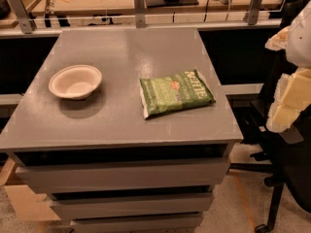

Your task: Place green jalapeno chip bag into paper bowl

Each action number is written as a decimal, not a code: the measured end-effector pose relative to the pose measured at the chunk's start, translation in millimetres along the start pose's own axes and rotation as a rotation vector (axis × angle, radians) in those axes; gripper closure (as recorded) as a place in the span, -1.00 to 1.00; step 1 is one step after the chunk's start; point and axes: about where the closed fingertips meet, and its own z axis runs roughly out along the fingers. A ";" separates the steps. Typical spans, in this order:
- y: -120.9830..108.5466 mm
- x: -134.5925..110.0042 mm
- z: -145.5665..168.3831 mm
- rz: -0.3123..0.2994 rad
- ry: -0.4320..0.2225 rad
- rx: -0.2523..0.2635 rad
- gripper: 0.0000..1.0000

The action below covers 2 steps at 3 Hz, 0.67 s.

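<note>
Jaws: fully parted. The gripper (290, 98) is only a pale shape at the right edge of the view, off the table and well apart from both task items, holding nothing that I can see.

Chip bag (176, 93) lies flat, label up, on the right half of the gray table (121, 42), slightly skewed and near the right edge. Bowl (75, 81) sits upright on the left half, well apart from the bag. It is empty.

Step in hand, as I judge it, is reaching for the bag; nothing is grasped yet. To do it well:
- come down from above
- pinch across a puffy part or a sealed edge, since flat foil is hard to catch
- lift it clear before crossing left

The bag looks bigger than the bowl, so center it over the bowl before letting go. Expect it to rest on the rim rather than inside. The bowl is likely light and could slide or tip if bumped.

Drawers (121, 176) under the tabletop: contents not visible. Black office chair (286, 164) stands to the right, and a cluttered workbench (97, 1) is behind.
</note>
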 end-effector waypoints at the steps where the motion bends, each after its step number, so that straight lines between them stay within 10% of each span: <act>1: 0.0 0.0 0.0 0.000 0.000 0.000 -1.00; 2: -26.5 -25.2 24.1 -0.095 -0.021 -0.027 -1.00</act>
